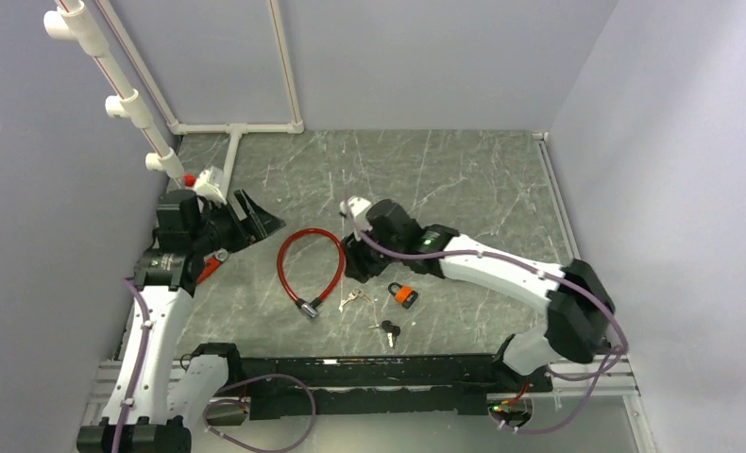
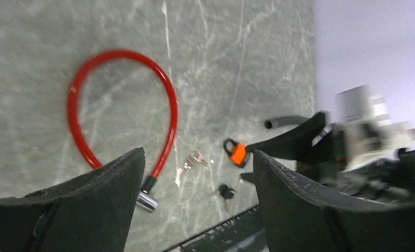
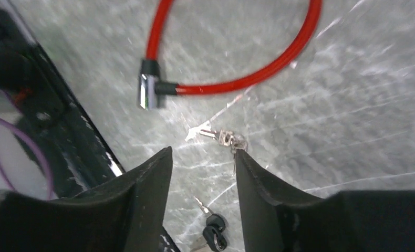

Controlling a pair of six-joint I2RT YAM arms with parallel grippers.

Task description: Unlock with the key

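Observation:
A red cable lock [image 1: 309, 263] lies looped on the marble table, its silver lock head [image 1: 306, 308] toward the near edge. A bunch of silver keys [image 1: 352, 298] lies right of the lock head. Beyond them sits a small orange padlock [image 1: 404, 294], with black-headed keys [image 1: 388, 329] nearer the front. My right gripper [image 1: 353, 269] hovers well above the table near the silver keys [image 3: 221, 136], open, nothing between its fingers. My left gripper [image 1: 263, 219] is raised at the left, open and empty, facing the cable lock [image 2: 116, 100], the padlock [image 2: 237, 153] and the black-headed keys [image 2: 226, 191].
A white pipe frame [image 1: 124, 94] runs along the left wall and back corner. A black rail [image 1: 369, 363] lines the table's near edge. Grey walls close in the left, back and right sides. The right arm [image 2: 352, 147] fills the right of the left wrist view.

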